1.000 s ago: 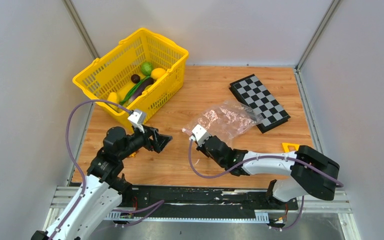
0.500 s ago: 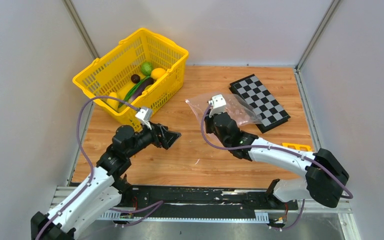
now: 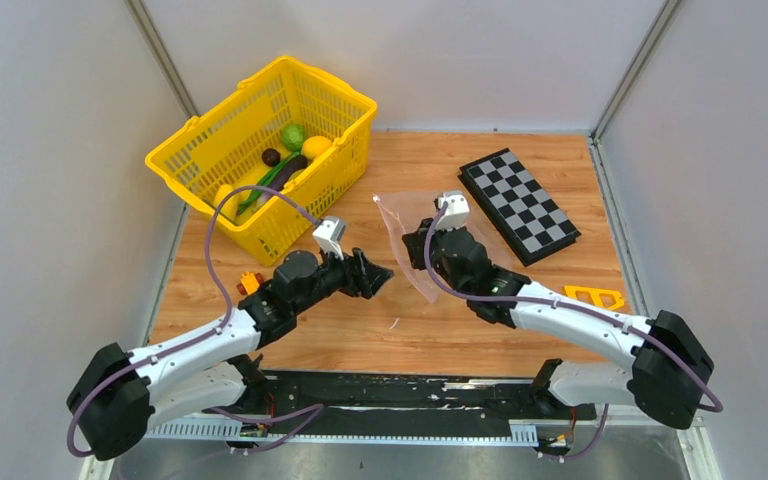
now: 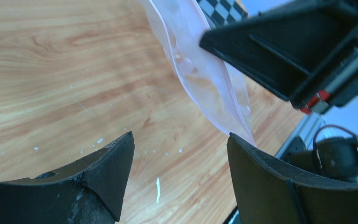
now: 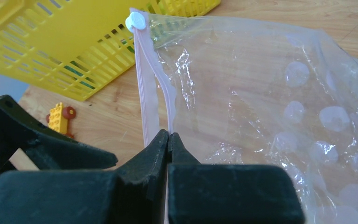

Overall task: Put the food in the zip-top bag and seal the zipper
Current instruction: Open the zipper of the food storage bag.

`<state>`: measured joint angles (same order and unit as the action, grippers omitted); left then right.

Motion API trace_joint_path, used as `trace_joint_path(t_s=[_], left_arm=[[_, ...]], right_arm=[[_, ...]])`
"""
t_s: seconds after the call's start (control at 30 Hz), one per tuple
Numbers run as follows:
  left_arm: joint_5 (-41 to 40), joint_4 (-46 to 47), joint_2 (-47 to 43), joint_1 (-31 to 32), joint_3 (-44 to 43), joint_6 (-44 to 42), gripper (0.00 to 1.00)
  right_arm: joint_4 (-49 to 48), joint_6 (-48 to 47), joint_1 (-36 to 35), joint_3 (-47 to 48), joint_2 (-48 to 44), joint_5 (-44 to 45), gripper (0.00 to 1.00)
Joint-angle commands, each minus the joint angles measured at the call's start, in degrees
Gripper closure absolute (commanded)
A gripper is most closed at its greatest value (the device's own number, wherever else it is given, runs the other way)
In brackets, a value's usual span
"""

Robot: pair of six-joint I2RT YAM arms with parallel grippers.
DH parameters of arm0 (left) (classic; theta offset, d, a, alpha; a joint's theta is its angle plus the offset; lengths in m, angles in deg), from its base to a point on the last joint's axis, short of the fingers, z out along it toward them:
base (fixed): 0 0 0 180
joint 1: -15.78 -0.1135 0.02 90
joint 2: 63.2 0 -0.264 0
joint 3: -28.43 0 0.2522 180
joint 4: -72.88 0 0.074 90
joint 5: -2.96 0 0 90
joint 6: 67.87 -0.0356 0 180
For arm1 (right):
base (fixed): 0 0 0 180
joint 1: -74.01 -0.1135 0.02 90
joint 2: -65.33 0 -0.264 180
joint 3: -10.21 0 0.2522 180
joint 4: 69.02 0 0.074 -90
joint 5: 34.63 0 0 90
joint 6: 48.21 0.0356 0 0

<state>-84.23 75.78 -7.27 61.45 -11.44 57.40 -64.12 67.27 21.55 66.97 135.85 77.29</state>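
Note:
The zip-top bag (image 3: pixel 401 238) hangs clear and crinkly off the table, held upright by one edge. My right gripper (image 5: pixel 168 135) is shut on the zipper (image 5: pixel 151 93), a pale pink strip with a white slider (image 5: pixel 134 21) at its top end. Just left of the bag, my left gripper (image 3: pixel 380 280) stands open; the bag's lower corner (image 4: pixel 205 74) hangs just beyond its right fingertip (image 4: pixel 242 154), nothing between the jaws. The food lies in the yellow basket (image 3: pixel 205 150): a green ball (image 3: pixel 293 136), a yellow lemon (image 3: pixel 316 147), a purple eggplant (image 3: pixel 285 175), a dark ball (image 3: pixel 271 157).
A chequerboard (image 3: pixel 518 205) lies at the back right. An orange toy car (image 3: pixel 250 283) sits by the left arm, near the basket's front corner. A small orange-yellow piece (image 3: pixel 592 296) lies by the right arm's elbow.
My right gripper has raised the bag off the table. The left arm has swung right, up to the bag, and its jaws have narrowed slightly.

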Motion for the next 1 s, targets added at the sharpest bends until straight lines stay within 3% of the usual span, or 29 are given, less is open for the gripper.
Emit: trace_joint_path(t_s=[0.0,0.2,0.47,0.6,0.77,0.97], left_arm=[[-8.0,8.8,-1.3,1.8,0.3,2.4,0.21],[-10.3,13.6,0.4,4.2,0.1,2.7,0.23],[-13.4,9.5,3.6,4.9,-2.2,1.6,0.42],[-13.4,9.3,4.5,5.1,-3.2,1.3,0.41],[-10.5,16.7,6.5,6.1,-2.6,1.8,0.41],[-12.0,13.2,8.6,7.5,-5.2,0.8,0.59]], right_arm=[[0.4,1.4,-0.4,0.8,-2.5,-3.6,1.00],[2.0,0.0,-0.3,2.2,-3.0,-7.3,1.00],[2.8,0.6,-0.4,0.9,-6.3,-8.7,1.00],[5.1,-1.1,-0.3,1.9,-7.8,-10.8,1.00],[5.8,-2.3,-0.4,2.2,-9.7,-13.3,1.00],[7.7,-3.8,-0.4,2.4,-11.8,-15.1,1.00]])
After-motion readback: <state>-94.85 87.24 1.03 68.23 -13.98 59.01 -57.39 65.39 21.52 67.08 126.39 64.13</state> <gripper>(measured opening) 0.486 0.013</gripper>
